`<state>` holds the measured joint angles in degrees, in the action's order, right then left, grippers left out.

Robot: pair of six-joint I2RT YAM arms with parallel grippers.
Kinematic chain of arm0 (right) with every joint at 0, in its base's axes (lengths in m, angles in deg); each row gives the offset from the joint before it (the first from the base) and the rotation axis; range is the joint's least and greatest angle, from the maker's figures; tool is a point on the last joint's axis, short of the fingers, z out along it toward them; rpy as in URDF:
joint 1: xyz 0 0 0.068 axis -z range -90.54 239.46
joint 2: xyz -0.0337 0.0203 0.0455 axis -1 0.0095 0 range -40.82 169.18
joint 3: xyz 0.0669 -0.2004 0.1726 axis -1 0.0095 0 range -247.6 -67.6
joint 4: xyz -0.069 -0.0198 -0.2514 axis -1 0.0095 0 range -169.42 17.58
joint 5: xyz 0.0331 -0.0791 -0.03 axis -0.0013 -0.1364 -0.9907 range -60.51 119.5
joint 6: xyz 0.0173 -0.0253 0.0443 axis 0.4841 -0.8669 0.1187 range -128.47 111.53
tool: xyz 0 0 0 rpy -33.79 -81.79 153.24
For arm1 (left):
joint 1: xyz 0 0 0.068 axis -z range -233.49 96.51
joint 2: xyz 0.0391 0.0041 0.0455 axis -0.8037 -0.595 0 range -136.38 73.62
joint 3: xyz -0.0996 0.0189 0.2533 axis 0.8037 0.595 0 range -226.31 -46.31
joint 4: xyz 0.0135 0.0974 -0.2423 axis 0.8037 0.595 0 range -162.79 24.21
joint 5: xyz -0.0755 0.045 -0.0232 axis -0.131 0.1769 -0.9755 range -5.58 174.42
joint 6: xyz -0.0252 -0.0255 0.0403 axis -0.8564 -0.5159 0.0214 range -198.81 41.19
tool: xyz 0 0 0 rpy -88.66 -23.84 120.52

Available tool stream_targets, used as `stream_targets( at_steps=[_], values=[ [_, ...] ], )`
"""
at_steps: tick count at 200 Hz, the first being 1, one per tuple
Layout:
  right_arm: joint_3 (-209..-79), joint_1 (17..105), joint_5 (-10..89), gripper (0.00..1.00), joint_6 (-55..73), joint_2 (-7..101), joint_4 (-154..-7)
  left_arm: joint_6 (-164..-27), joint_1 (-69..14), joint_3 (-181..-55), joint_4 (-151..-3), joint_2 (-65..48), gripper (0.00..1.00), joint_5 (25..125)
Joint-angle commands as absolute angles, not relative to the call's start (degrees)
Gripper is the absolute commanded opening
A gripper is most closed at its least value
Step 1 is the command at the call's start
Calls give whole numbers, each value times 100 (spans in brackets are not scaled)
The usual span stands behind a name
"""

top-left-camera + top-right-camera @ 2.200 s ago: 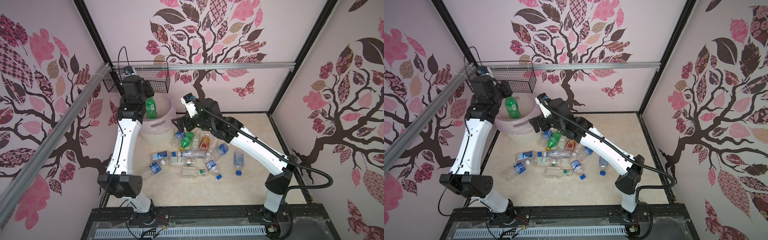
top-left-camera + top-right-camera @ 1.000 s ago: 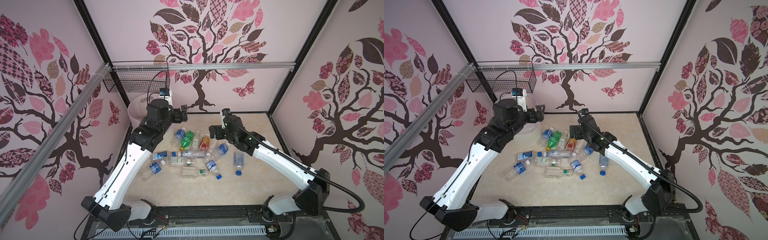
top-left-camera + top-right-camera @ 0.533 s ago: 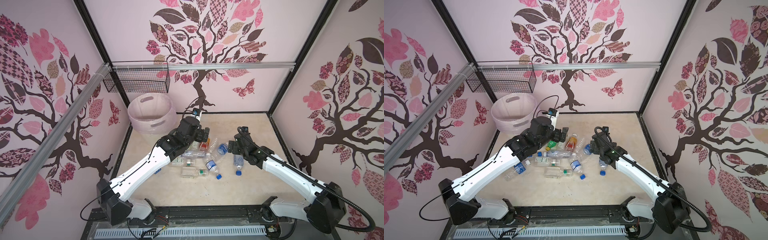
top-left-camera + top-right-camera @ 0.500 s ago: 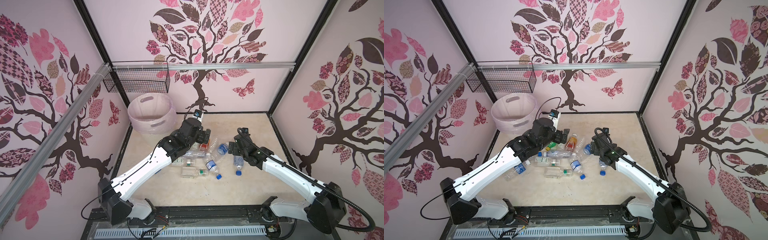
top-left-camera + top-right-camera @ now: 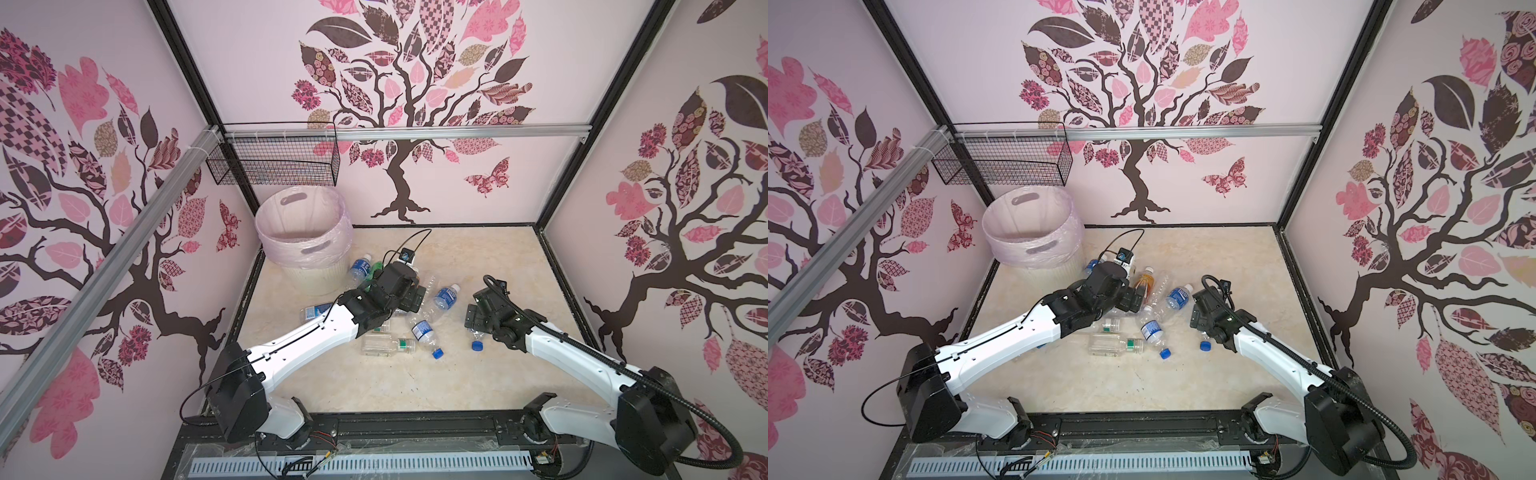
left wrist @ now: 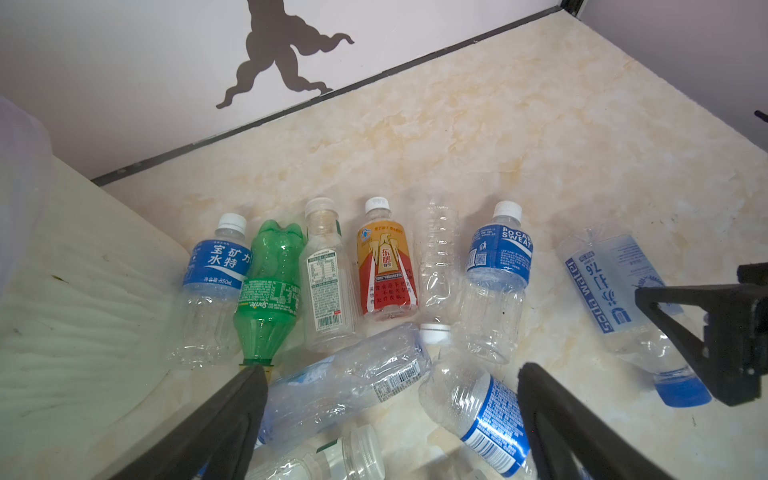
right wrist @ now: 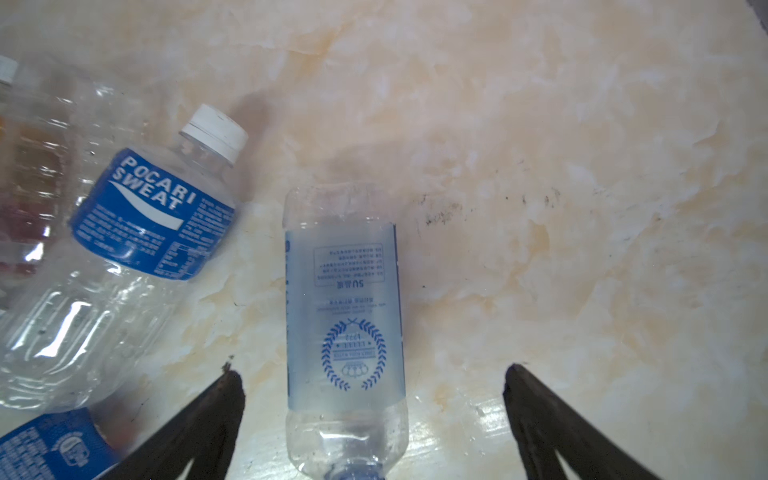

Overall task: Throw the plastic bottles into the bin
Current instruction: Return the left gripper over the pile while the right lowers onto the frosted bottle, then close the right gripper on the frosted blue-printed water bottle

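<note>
Hanging open and empty, the right gripper [image 7: 372, 370] frames a pale-labelled bottle [image 7: 345, 316] in its wrist view; both top views show mostly its blue cap [image 5: 477, 345]. Left gripper [image 6: 390, 369] likewise spread, empty.

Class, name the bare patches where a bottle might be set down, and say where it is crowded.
Bare: the far-right tabletop between the back wall and the right gripper; the near strip between the green-labelled bottle and the front rail. Crowded: the bottle pile from the bin to the right gripper, under the left gripper.
</note>
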<state>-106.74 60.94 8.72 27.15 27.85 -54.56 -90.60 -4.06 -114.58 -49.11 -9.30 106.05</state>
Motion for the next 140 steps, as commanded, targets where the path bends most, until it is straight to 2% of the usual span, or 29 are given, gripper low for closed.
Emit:
stream_targets(
  at_steps=[1,83,140],
  values=[
    [-10547,6111,1221,99,2816,2651,-5624,-9031,-233,-11350,-5288,-818,97,10784],
    [-10161,6115,1781,99,2614,2753,-6298,-9393,-182,-11454,-5143,-1282,97,10494],
    [-10136,6124,1802,90,2644,3153,-6572,-9546,-181,-11783,-4663,-1565,97,10068]
  ],
)
